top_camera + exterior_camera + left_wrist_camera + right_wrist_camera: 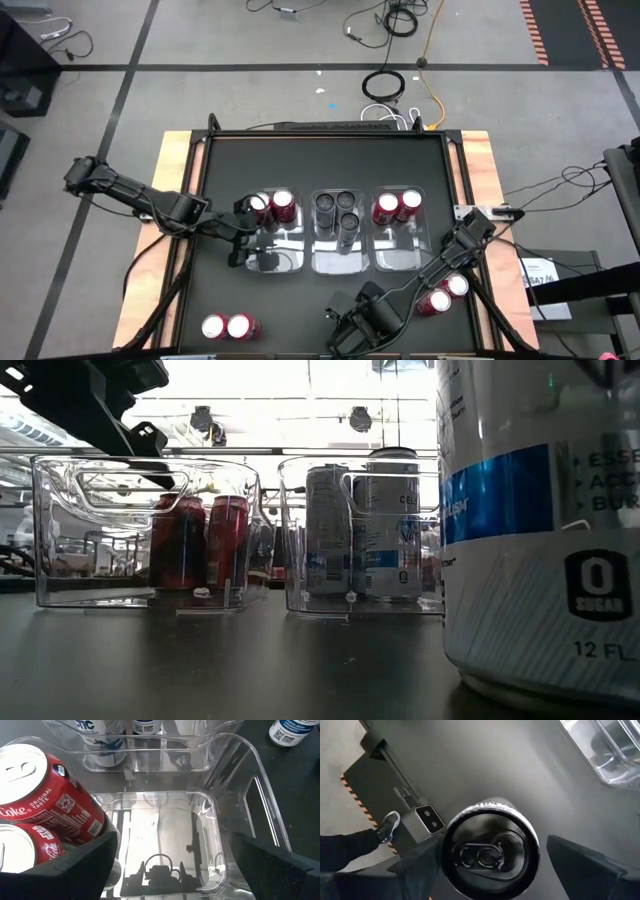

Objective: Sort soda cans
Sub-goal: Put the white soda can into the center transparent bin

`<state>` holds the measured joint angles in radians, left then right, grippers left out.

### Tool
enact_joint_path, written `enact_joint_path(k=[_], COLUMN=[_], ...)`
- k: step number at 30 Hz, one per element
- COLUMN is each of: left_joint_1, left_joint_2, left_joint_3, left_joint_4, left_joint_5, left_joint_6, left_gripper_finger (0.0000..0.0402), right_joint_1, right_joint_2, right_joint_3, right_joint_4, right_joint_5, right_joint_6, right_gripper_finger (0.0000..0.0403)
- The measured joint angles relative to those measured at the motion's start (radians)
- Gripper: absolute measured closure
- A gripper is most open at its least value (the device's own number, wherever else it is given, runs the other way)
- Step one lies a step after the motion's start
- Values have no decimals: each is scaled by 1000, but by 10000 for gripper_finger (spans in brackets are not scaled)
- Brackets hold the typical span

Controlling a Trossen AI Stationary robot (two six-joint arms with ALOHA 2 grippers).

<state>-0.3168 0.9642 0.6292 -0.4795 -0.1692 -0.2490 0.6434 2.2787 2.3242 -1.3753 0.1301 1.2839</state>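
Right wrist view shows the right gripper spread around a dark can; I'd close squarely, mid-body, before lifting

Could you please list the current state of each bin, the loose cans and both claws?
Left bin: holds two red cans, upright.
Middle bin: three dark cans, upright.
Right bin: two red cans, upright.
Left claw: open, over the left bin.
Right claw: open around a dark can, upright on the table.

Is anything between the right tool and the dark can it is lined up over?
Nothing visible. The right tool hangs directly above the dark can, open, a finger on either side of its top, near the table's front edge. A small boxy camera stands right beside the can.
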Motion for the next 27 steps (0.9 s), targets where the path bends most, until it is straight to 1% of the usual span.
enact_joint_path(k=[23,27], left_joint_1=[0,0], left_joint_2=[0,0], left_joint_3=[0,0], left_joint_4=[-1,-1], left_joint_5=[0,0], left_joint_6=[3,1], left_gripper_finger=[9,9], right_joint_1=[-7,-9], right_joint_2=[16,16], right_joint_3=[-2,-2], right_joint_4=[30,29], right_joint_5=[-8,-37], right_joint_6=[42,64], right_gripper_finger=[57,57])
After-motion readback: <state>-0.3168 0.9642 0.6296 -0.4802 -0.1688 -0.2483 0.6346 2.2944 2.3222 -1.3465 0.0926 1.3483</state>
